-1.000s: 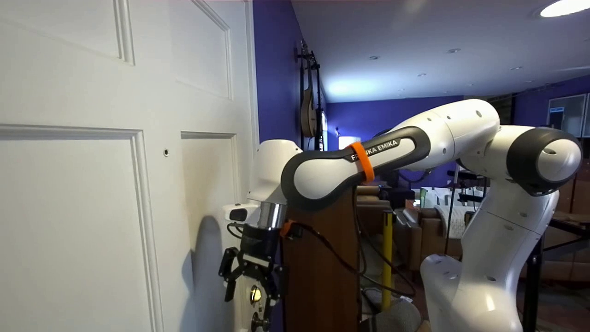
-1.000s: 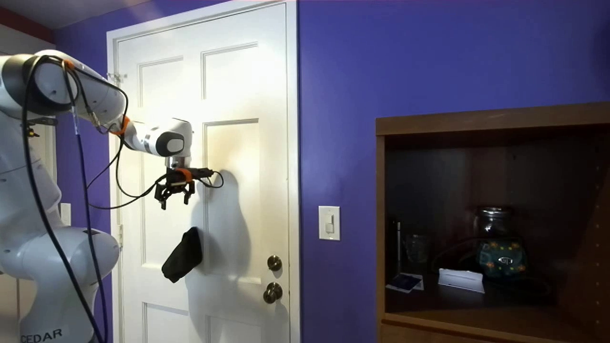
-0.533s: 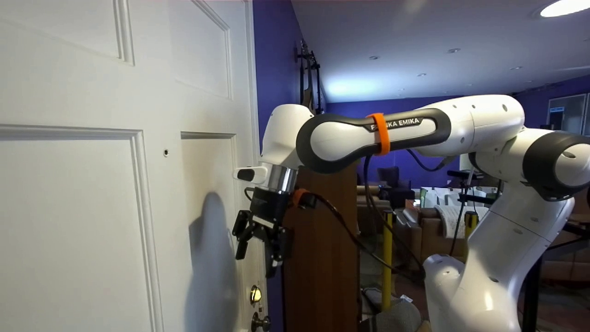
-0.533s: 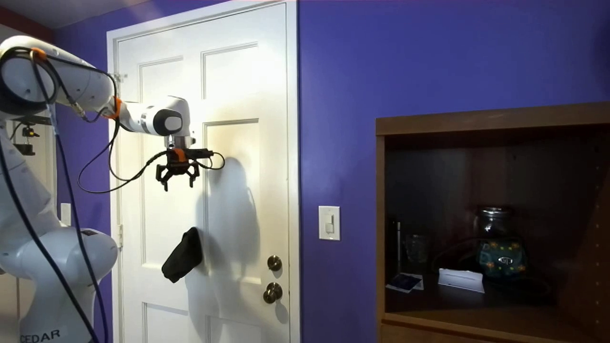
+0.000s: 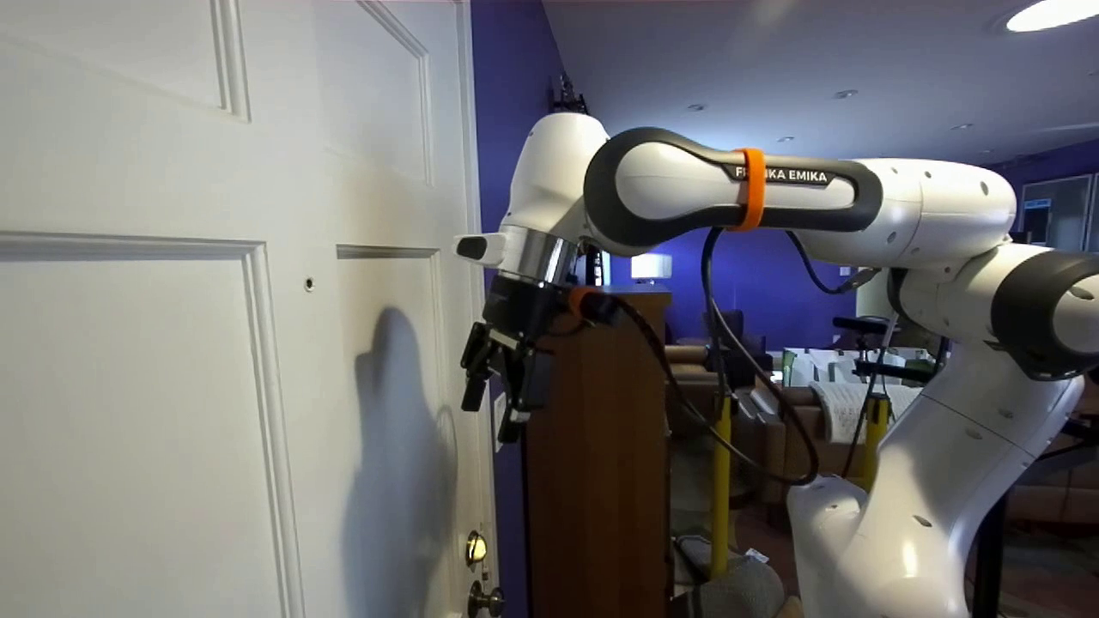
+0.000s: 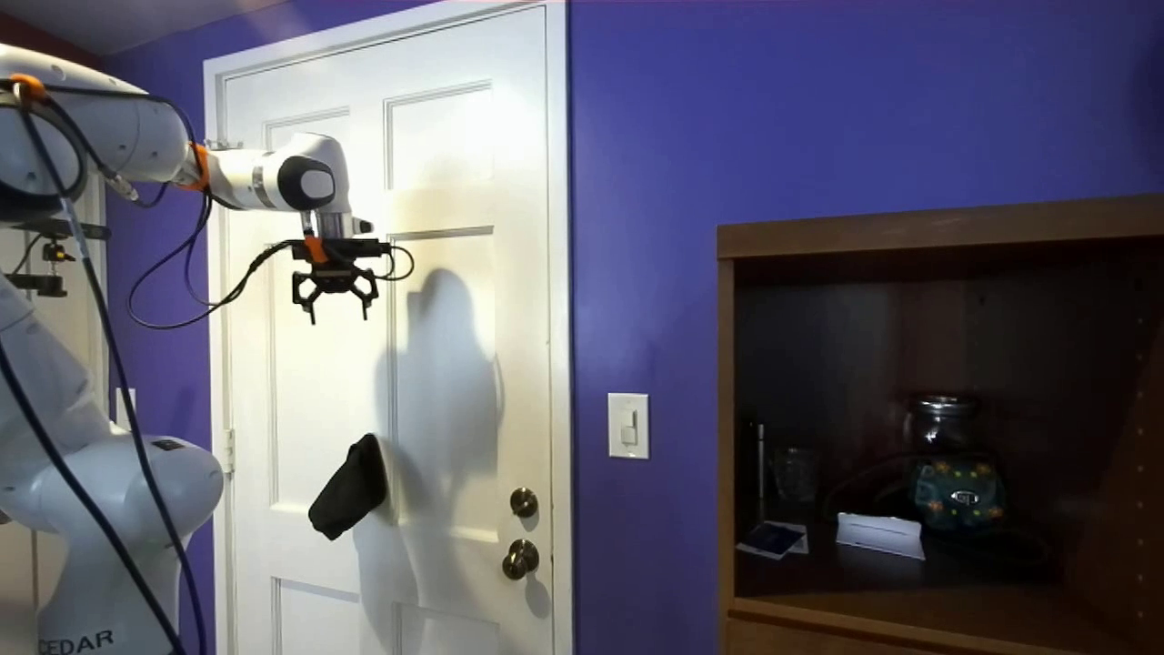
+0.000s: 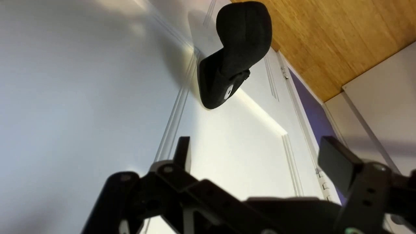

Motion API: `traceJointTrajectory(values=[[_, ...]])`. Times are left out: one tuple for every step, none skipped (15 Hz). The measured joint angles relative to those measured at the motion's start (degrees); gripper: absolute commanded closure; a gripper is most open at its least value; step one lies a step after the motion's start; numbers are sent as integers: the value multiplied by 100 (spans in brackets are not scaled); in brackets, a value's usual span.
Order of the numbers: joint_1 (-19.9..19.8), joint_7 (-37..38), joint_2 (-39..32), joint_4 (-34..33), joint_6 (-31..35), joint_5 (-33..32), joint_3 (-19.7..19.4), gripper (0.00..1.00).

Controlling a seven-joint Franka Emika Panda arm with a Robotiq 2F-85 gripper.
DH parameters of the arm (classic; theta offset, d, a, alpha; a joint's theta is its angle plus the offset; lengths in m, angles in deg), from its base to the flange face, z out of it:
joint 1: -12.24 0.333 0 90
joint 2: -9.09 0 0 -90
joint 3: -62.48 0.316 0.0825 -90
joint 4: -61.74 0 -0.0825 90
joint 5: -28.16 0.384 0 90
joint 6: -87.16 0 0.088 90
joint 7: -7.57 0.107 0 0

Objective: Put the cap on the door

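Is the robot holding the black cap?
No, in an exterior view the open gripper hangs clear above the cap, which is on the door.

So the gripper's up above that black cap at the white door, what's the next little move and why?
I'd probably back the gripper slightly away from the door. The cap appears to hang on the door, and the gripper is open above it, empty and apart from it. The placement looks done, so retreating should avoid knocking the cap.

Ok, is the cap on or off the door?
On: the cap hangs against the door, with the open gripper above, apart from it.
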State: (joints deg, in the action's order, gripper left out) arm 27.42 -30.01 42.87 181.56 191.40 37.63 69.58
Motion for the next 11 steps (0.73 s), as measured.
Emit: traceJointTrajectory(values=[[0, 212, 2, -105, -98, -48, 1, 0], [0, 415, 3, -204, -184, -90, 1, 0], [0, 603, 3, -298, -281, -109, 1, 0], [0, 771, 3, -380, -369, -124, 1, 0], [0, 925, 3, -459, -428, -136, 1, 0], [0, 1023, 3, -511, -466, -143, 1, 0], [0, 1072, 3, -543, -490, -150, 1, 0], [0, 1098, 3, -553, -501, -155, 1, 0], [0, 1108, 3, -553, -502, -159, 1, 0], [0, 1113, 3, -553, -503, -163, 1, 0], [0, 1117, 3, -553, -504, -166, 1, 0]])
